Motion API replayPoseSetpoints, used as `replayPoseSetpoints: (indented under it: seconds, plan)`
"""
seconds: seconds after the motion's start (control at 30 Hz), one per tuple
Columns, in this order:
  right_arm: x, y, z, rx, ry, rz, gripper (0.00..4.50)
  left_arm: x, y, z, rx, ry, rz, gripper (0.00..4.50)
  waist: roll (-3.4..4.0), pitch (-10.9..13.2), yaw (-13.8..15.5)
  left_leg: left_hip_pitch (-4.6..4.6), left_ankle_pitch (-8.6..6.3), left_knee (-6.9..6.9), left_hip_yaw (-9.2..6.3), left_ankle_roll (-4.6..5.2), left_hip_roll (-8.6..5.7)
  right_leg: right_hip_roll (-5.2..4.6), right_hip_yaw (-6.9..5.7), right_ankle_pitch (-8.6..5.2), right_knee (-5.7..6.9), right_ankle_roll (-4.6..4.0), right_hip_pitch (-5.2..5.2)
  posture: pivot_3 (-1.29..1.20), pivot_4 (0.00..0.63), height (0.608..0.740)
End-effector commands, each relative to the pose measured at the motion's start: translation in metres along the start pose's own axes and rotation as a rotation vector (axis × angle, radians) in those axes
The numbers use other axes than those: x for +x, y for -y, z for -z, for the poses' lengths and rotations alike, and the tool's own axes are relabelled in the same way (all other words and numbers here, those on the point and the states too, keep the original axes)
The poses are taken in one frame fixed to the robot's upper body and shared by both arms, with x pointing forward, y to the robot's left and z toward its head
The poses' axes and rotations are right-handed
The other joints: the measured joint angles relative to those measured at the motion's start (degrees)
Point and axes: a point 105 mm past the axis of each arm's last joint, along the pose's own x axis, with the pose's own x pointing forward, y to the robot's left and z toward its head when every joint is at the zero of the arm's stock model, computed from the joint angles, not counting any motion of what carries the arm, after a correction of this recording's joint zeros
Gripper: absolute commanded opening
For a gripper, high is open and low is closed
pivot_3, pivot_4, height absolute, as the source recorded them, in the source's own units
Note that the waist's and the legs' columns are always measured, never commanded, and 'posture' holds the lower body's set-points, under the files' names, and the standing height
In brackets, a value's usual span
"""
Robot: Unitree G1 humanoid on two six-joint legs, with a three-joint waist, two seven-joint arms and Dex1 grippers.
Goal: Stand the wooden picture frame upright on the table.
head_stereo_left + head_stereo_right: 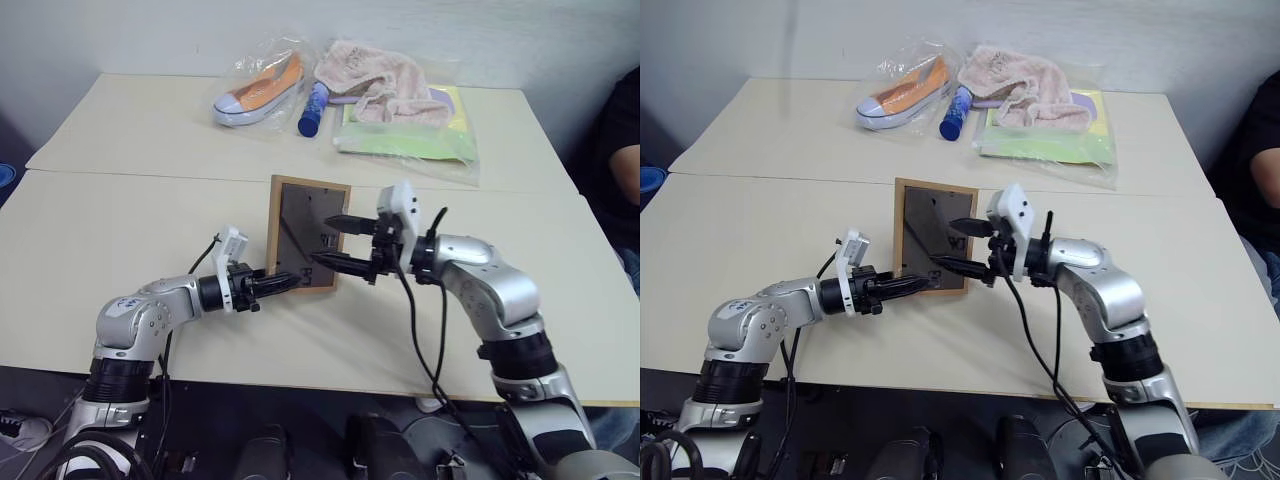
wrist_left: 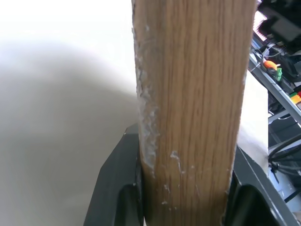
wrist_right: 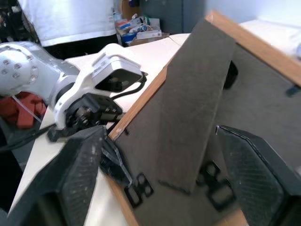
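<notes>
Two hands meet at the wooden picture frame (image 1: pixel 305 235) held above the table (image 1: pixel 120 240): left hand (image 1: pixel 268 285) pinches its edge, right hand (image 1: pixel 335 243) spread wide behind it. Far off lie a bagged shoe (image 1: pixel 258 88), blue bottle (image 1: pixel 313 109) and pink towel (image 1: pixel 380 82).

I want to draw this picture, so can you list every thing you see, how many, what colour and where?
wooden picture frame: one, light wood with dark back, held above mid-table, back towards the robot
table: one, cream, seam across it
shoe: one, orange and pale blue, in a clear bag, far side
bottle: one, blue, beside the shoe
towel: one, pink, far side, on the green pad
pad: one, light green, bagged
person: one, dark top, right edge
left tool: one, black, clamped on the frame's left edge
right tool: one, black, open at the frame's back
</notes>
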Motion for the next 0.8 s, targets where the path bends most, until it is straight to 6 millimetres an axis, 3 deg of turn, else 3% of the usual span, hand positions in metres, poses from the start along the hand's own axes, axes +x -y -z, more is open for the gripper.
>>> replayPoseSetpoints:
  seconds: [0.03, 0.13, 0.23, 0.4, 0.67, 0.8]
  plan:
    - [0.008, 0.007, -0.004, -0.032, 0.000, 0.021, 3.77, 0.003, 0.013, -0.002, 0.046, 0.002, 0.046, 1.29, 0.00, 0.00, -0.13, 0.00, 0.00, 0.00, 0.00, 0.00, 0.00, 0.00, 0.00, 0.00, 0.00, 0.00, 0.00, 0.00, 0.150, 0.740]
    - [0.014, 0.003, -0.003, -0.035, -0.006, -0.021, 3.77, 0.000, 0.011, 0.001, 0.053, -0.003, 0.038, 1.29, 0.00, 0.00, -0.34, 0.02, 0.00, 0.00, 0.00, 0.00, 0.02, 0.01, 0.00, 0.00, 0.02, 0.00, 0.01, 0.00, 0.150, 0.740]
    - [0.016, -0.018, -0.015, -0.035, 0.056, -0.145, 3.77, -0.003, 0.009, 0.004, 0.038, -0.011, 0.028, 1.29, 0.00, 0.00, -0.35, 0.05, 0.00, 0.00, 0.00, 0.00, 0.03, 0.02, 0.00, 0.00, 0.05, 0.00, 0.01, 0.00, 0.150, 0.740]
    - [0.002, -0.032, -0.013, -0.108, 0.051, -0.225, 3.77, -0.007, 0.003, 0.005, -0.045, -0.025, 0.006, 1.29, 0.00, 0.00, -0.31, 0.02, -0.01, -0.01, -0.01, 0.01, 0.03, 0.01, 0.01, 0.00, 0.02, 0.00, 0.00, 0.00, 0.150, 0.740]
    - [-0.025, -0.024, 0.001, -0.183, -0.023, -0.222, 3.77, -0.011, -0.001, -0.002, -0.038, -0.014, 0.000, 1.29, 0.00, 0.00, -0.27, 0.03, -0.02, -0.01, 0.00, 0.03, 0.03, 0.02, 0.00, 0.00, 0.01, 0.00, 0.02, 0.00, 0.150, 0.740]
    - [-0.035, -0.017, -0.002, -0.221, -0.017, -0.196, 3.77, -0.014, 0.002, -0.006, -0.054, -0.002, 0.017, 1.29, 0.00, 0.00, -0.25, 0.02, -0.02, -0.02, -0.01, 0.03, 0.03, 0.02, 0.00, 0.00, -0.03, 0.00, 0.01, 0.00, 0.150, 0.740]
